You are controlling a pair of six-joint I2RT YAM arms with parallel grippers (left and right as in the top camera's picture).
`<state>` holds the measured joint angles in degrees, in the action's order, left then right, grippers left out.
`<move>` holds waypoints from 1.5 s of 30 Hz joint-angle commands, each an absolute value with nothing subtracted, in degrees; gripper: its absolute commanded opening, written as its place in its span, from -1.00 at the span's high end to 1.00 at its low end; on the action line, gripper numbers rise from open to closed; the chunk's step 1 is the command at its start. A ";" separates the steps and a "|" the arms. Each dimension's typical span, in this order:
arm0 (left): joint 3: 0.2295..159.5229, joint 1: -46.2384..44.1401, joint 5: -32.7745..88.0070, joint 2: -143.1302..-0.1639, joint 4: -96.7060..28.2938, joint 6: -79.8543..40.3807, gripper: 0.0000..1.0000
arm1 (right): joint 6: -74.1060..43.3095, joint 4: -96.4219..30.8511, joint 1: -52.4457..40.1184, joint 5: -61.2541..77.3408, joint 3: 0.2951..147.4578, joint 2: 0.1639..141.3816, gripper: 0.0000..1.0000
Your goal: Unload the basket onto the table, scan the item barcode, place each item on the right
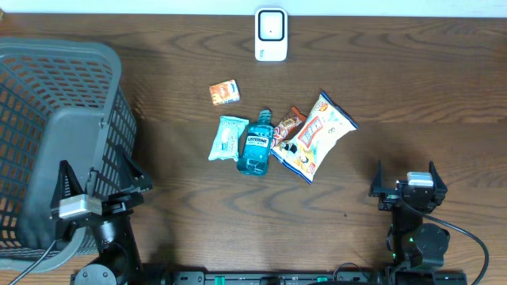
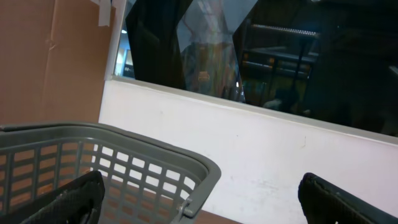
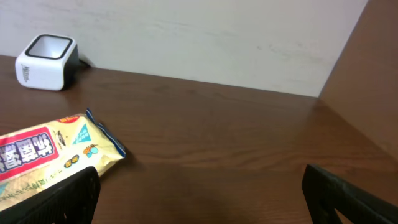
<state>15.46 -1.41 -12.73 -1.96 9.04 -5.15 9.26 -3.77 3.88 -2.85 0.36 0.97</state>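
Both hands are wide open and empty: the left gripper [image 1: 85, 179] sits far below-left of the scanner [image 1: 271, 34], the right gripper [image 1: 406, 176] far below-right. Below the scanner, wipes [image 1: 229, 138], bottle [image 1: 255, 144], bar [image 1: 288, 127] and bag [image 1: 317, 136] lie touching. A grab there could snag two at once, or lift one with its barcode facing away from the scanner.

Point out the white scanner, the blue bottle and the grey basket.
white scanner [image 1: 271, 33], overhead view, on its front face.
blue bottle [image 1: 256, 142], overhead view, on its label.
grey basket [image 1: 32, 103], overhead view, on its mesh wall.
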 commanded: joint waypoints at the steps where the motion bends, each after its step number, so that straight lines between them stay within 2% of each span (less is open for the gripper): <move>1: 3.86 -1.04 -21.67 -4.80 -11.92 -14.63 -0.99 | 10.33 -3.84 3.42 -4.14 0.32 0.82 -0.98; 4: 3.86 -1.04 -21.65 -4.91 -11.94 -14.63 -0.98 | 5.30 -4.19 3.42 0.49 0.32 0.82 -0.98; 11: 3.86 -1.04 -19.81 -5.06 -11.35 -17.63 -0.99 | -24.56 -3.84 3.42 7.73 0.32 0.82 -0.98; 13: 3.88 -1.04 -18.20 -5.06 -9.10 -18.70 -0.98 | -28.34 -3.68 3.42 8.80 0.32 0.89 -0.98; 19: 6.94 -1.04 -6.83 -5.06 -0.49 -5.80 -0.98 | -28.69 -3.64 3.42 9.19 0.32 1.02 -0.98; 24: 11.75 -1.04 4.01 -5.17 0.32 0.89 -0.99 | -28.71 -3.64 3.42 9.72 0.32 1.02 -0.99; 27: 14.15 -1.06 6.07 -5.34 0.05 2.09 -0.98 | -28.69 -3.44 3.42 11.73 0.32 1.02 -0.98; 33: 18.37 -1.04 3.03 -7.09 0.36 11.20 -0.99 | -28.69 -3.20 3.42 16.58 0.32 1.06 -0.98; 38: 20.32 -1.04 -7.38 -7.09 3.86 12.05 -0.99 | -28.67 -3.01 3.42 19.44 0.32 2.22 -0.98; 40: 20.84 -1.04 -7.29 -7.09 5.74 12.40 -0.99 | -28.69 -2.96 3.42 19.86 0.32 3.44 -0.99; 45: 21.89 -1.04 10.28 -7.20 6.76 12.40 -0.99 | -28.69 -2.96 3.42 19.88 0.32 8.12 -0.98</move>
